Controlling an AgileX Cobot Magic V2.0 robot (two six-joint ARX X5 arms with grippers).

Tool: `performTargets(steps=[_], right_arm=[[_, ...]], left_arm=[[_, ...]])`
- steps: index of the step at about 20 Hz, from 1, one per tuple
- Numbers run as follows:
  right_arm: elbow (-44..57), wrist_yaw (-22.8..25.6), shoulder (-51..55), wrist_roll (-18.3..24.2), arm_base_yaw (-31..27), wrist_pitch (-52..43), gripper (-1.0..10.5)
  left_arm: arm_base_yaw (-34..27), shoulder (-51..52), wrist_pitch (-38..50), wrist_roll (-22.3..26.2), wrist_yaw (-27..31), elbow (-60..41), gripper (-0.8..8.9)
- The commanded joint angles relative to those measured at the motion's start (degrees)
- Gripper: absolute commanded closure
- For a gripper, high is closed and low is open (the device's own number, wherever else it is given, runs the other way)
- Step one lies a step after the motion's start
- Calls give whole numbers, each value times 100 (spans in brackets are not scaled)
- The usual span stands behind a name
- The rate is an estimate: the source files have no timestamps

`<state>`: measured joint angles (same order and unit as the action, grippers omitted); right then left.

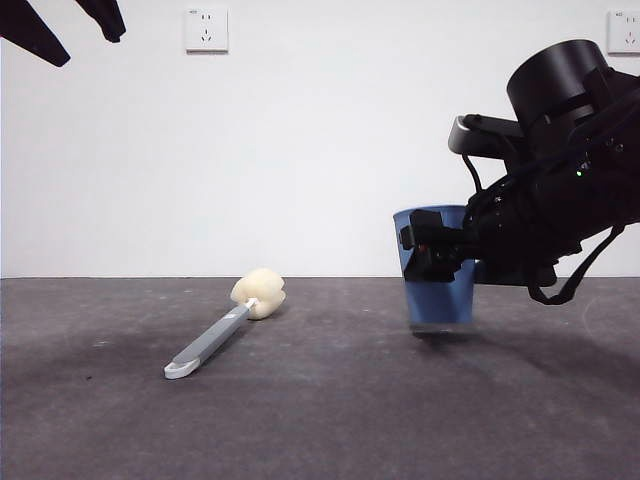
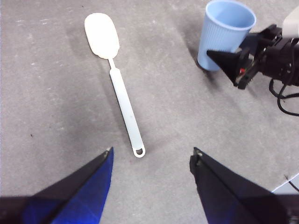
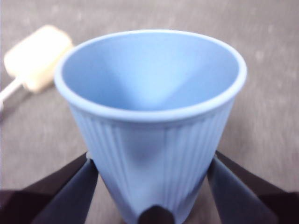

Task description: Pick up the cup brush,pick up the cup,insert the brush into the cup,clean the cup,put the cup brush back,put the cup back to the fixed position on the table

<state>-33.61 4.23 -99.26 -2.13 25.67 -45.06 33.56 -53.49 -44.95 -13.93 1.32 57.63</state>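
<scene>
The light blue ribbed cup [image 1: 440, 303] stands upright at the right, its base seemingly just off the table [image 1: 320, 420] with a shadow beneath. My right gripper [image 1: 430, 250] comes in from the right and is shut on the cup's [image 3: 149, 116] sides, one jaw on each side. The cup brush [image 1: 215, 340] lies flat at centre-left, its cream sponge head [image 1: 258, 293] toward the wall. High above the brush [image 2: 124, 100] hangs my left gripper [image 2: 152, 150], open and holding nothing; it shows as black tips [image 1: 88, 48] at the top left. The cup [image 2: 224, 32] is empty inside.
A white wall with two sockets [image 1: 206, 30] [image 1: 624, 32] closes the back of the table. The right arm's dark body and cables [image 1: 570, 200] fill the right side. A white edge [image 2: 289, 184] shows at one corner of the left wrist view.
</scene>
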Motion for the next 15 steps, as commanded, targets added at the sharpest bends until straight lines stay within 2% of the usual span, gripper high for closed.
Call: performTargets(steps=[1, 6, 7, 11, 15], right_arm=[[24, -151, -258, 94, -85, -118, 964], [48, -278, -435, 195, -61, -74, 962], [48, -269, -435, 190, -48, -4, 931], [48, -260, -433, 153, -48, 485, 661], [48, -256, -378, 37, -48, 750, 557]], left_arm=[[17, 4, 37, 63, 13, -50, 529], [17, 4, 37, 66, 155, -50, 529], [15, 4, 33, 66, 157, -50, 529], [15, 4, 37, 68, 157, -50, 529], [17, 4, 28, 68, 153, -50, 529]])
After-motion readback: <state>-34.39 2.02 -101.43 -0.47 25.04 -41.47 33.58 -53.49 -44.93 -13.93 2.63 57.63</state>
